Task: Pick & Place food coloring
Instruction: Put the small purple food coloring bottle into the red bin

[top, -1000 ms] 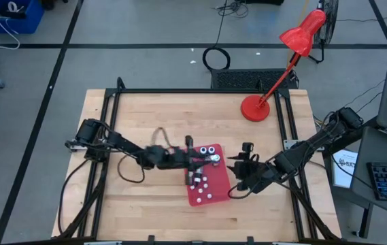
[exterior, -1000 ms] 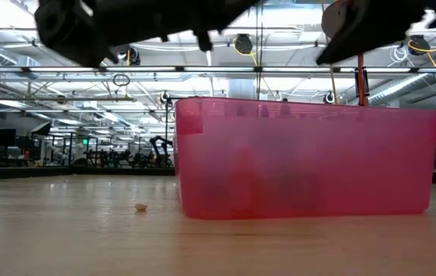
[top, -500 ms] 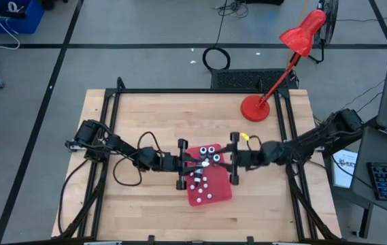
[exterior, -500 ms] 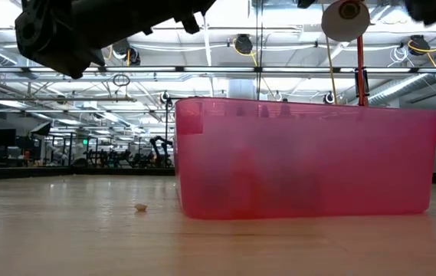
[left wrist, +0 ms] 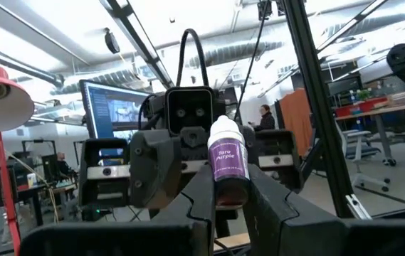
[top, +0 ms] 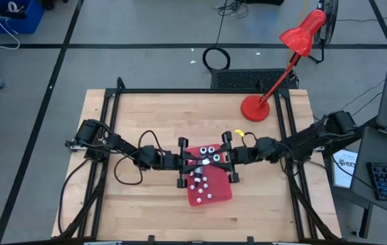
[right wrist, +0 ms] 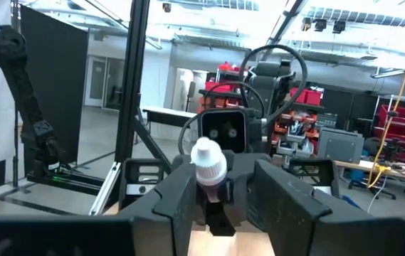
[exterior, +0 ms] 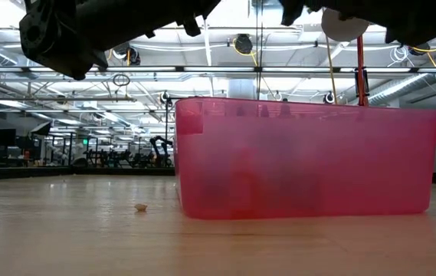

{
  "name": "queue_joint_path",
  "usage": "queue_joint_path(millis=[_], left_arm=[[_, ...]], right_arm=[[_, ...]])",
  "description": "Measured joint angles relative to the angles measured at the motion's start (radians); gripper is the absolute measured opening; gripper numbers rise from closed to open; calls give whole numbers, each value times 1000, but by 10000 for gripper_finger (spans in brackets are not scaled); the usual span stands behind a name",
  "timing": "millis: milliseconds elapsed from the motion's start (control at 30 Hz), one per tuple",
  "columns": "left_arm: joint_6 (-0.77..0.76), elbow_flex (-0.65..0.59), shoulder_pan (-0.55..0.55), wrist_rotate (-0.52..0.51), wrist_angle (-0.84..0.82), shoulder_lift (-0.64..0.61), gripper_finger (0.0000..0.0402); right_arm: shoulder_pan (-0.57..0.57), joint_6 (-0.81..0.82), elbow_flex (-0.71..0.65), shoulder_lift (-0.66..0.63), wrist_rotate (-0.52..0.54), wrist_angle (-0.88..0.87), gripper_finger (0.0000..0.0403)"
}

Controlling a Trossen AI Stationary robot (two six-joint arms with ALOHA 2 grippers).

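Over the last second the right arm has been swung up from the lower right of the flat red rectangular tray point(top: 215, 198) and turned to face the left arm. The right gripper point(top: 223, 157) has now been brought nose to nose with the left gripper point(top: 203, 162) at the centre of the high view, above the tray's upper half. This is judged to be the set-up for a hand-over, not a placement. A small bottle of food coloring with a white cap and a purple label point(left wrist: 227, 162) is clamped upright by its base between the closed fingers point(left wrist: 203, 193) of the left gripper. In the right wrist view the same bottle sits directly in front of the right gripper, in line with its middle, cap uppermost. The right gripper is still part open and does not have hold of it yet. The held bottle is lifted clear of the tray. Further stubby bottles point(top: 207, 149) are seen standing along the tray's upper edge, and small whitish pieces point(top: 200, 181) are scattered lower down inside it. In the low view both arms are seen only as dark shapes along the top, above the tray.
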Motion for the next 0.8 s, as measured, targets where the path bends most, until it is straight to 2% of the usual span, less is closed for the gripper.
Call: queue_joint_path(millis=[167, 433, 800], left_arm=[[-7, 0, 0, -1, 0, 0, 50], [-26, 0, 0, 0, -3, 0, 50], [-33, 0, 0, 2, -7, 0, 50]], right_arm=[[0, -13, 26, 61, 0, 55, 132], [0, -31, 34, 61, -1, 67, 129], [1, -27, 34, 61, -50, 65, 67]])
